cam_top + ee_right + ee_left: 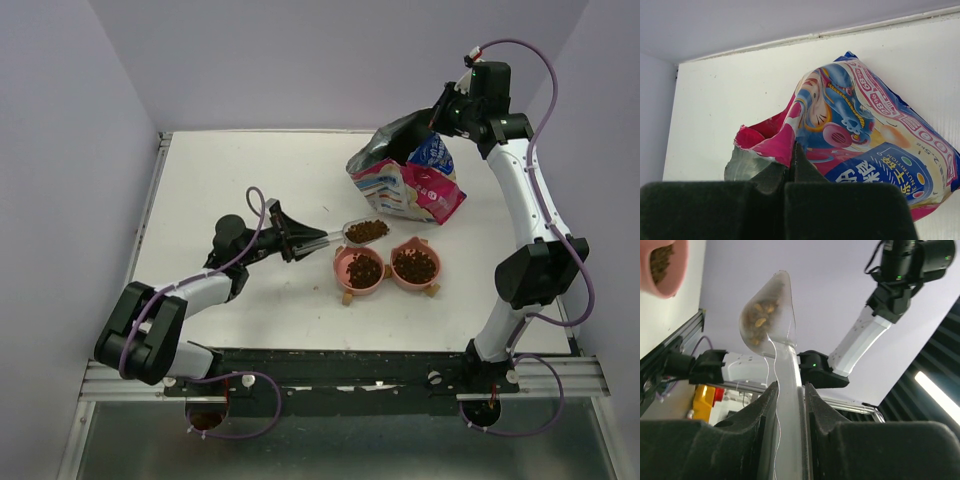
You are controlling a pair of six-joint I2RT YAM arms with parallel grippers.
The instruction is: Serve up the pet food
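Two bowls (339, 270) hold kibble (363, 268) | left hand (790, 390) grips loaded scoop (787, 365) | right hand (790, 156) pinches bag (860, 125)

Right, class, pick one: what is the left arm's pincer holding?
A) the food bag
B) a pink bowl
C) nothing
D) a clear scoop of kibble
D: the left pincer is shut on the handle of the clear scoop, which carries brown kibble; the right pincer pinches the bag.
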